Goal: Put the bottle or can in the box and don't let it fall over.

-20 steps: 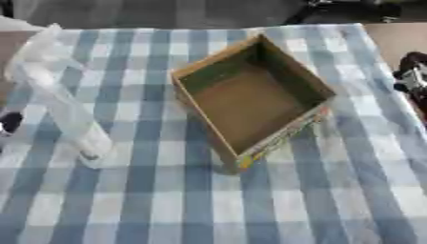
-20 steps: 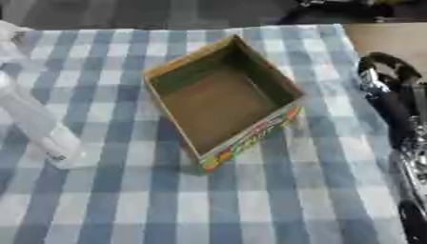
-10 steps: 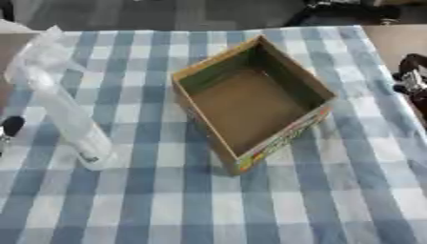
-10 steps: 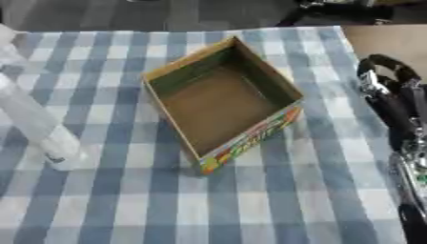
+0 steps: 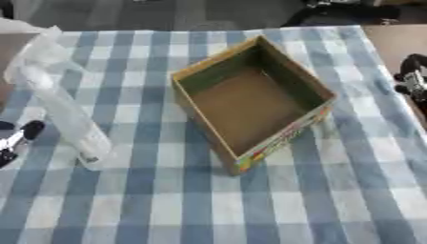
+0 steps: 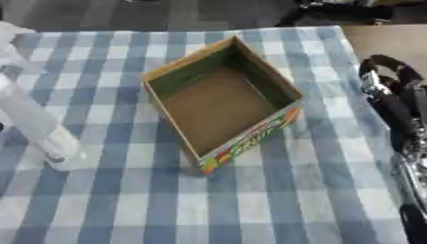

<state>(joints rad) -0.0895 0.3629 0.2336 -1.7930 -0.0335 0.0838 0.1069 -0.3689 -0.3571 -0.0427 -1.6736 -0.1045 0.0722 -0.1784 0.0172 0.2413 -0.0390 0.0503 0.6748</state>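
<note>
A clear plastic bottle (image 5: 63,102) stands upright on the blue-and-white checked cloth at the left. An open cardboard box (image 5: 250,102) with a colourful printed front wall sits at the middle of the table, turned at an angle, with nothing inside. Of my left hand (image 5: 20,137) only a black and silver tip shows at the left edge, just left of the bottle's base and apart from it. My right hand (image 6: 390,102) rests at the right edge, well right of the box, fingers relaxed and holding nothing.
The checked cloth (image 5: 208,205) covers the table, with bare cloth in front of the box and bottle. A brown strip of table (image 6: 388,40) shows at the far right. Dark shapes lie past the far edge.
A little more of my left hand shows at the left edge, nearer the bottle's base. Bottle, box and right hand have not moved.
</note>
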